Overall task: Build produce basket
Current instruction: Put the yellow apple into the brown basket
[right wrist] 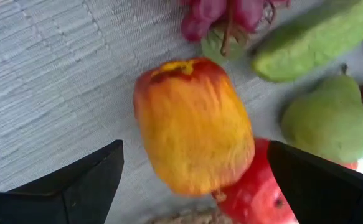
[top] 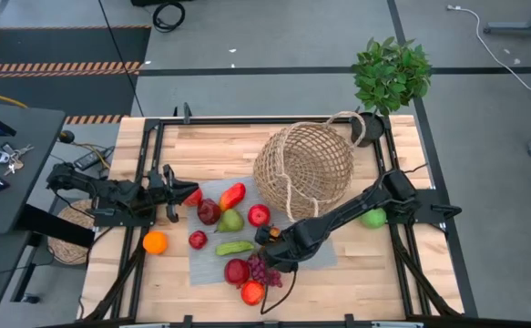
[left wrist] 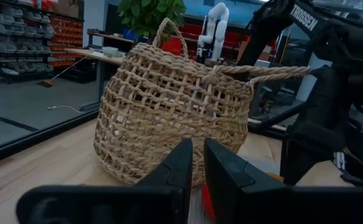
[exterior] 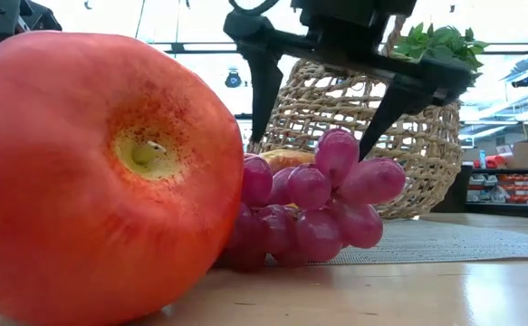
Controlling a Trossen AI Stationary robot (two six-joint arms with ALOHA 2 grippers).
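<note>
Right gripper (right wrist: 190, 180) poised with jaws spread wide and empty, straddling an orange-yellow fruit (right wrist: 192, 124) on the grey mat (right wrist: 44, 74); grapes (exterior: 313, 204) just past the fingertips, pear (right wrist: 327, 121) and green pod (right wrist: 309, 40) off to one side, red apple (right wrist: 256, 186) touching the fruit beside one finger. Left gripper (left wrist: 192, 168) parked at the table's (top: 402, 292) left edge, jaws slightly apart and empty, pointed at the basket (top: 303, 169), standing upright beyond the fingertips. Remaining produce loose on the mat and bare wood, none seen inside the basket.
</note>
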